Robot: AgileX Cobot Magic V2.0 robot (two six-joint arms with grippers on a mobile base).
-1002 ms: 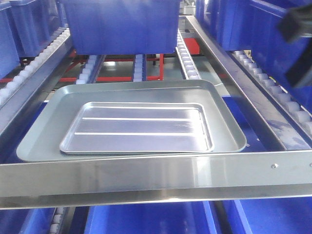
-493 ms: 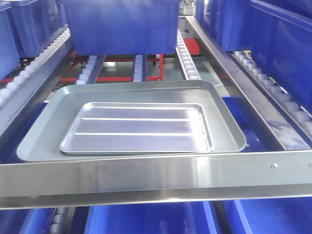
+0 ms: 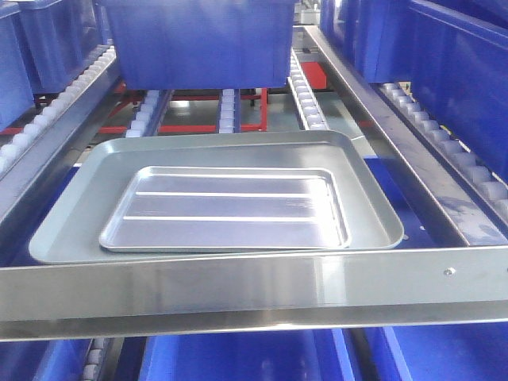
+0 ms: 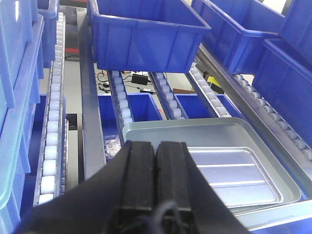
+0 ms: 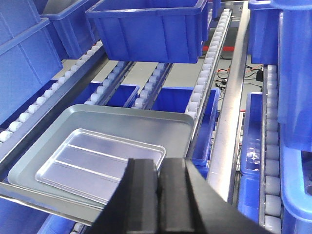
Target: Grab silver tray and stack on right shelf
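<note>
The silver tray (image 3: 225, 208) with two long ridges lies flat inside a larger dull grey tray (image 3: 83, 202), on the roller shelf behind its brushed-steel front bar (image 3: 238, 290). No gripper shows in the front view. In the left wrist view my left gripper (image 4: 156, 144) is shut and empty, held back in front of the trays, with the silver tray (image 4: 234, 175) to its right. In the right wrist view my right gripper (image 5: 160, 161) is shut and empty, held back in front of the trays.
A large blue bin (image 3: 198, 40) sits on the white roller tracks (image 3: 304, 91) behind the trays. More blue bins stand at the left (image 3: 16, 48) and right (image 3: 452, 63). Steel side rails (image 3: 397, 151) bound the lane. Blue bins fill the level below (image 3: 238, 357).
A dark blurred arm part at the upper right of the front view one second ago has left the view. The trays lie almost as before.
</note>
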